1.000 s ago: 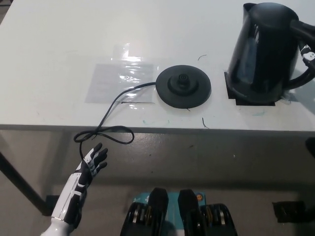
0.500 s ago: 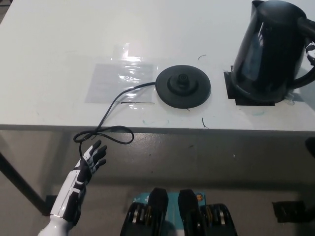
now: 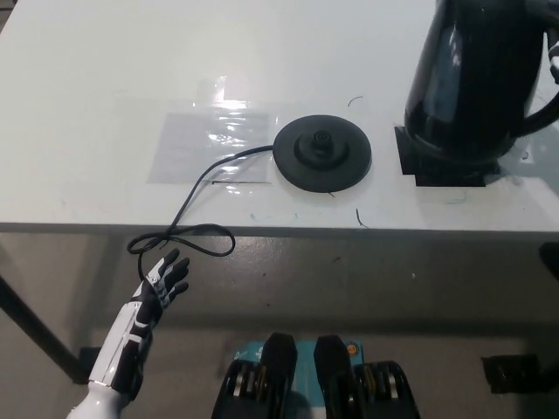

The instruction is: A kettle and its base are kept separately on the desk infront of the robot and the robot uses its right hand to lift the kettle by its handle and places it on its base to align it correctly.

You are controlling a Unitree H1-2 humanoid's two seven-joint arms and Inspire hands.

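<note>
The black kettle (image 3: 476, 83) is at the table's far right, raised a little above a black square mark (image 3: 447, 173), with its top cut off by the picture's edge. Its handle (image 3: 543, 109) curves out on the right. Only a sliver of my black right hand (image 3: 553, 48) shows at the right edge, up by the handle, and it holds the kettle. The round black base (image 3: 321, 154) lies flat at the table's middle, apart from the kettle and to its left. My white left hand (image 3: 162, 284) rests open below the table's front edge.
The base's black cord (image 3: 194, 194) runs left and loops over the table's front edge (image 3: 367, 229). A clear plastic sheet (image 3: 210, 140) lies taped to the left of the base. Bare white table (image 3: 105, 78) stretches behind and to the left.
The kettle has risen off the black square mark and moved up in the picture, so its top is now cut off. The left hand and the base stay put.
</note>
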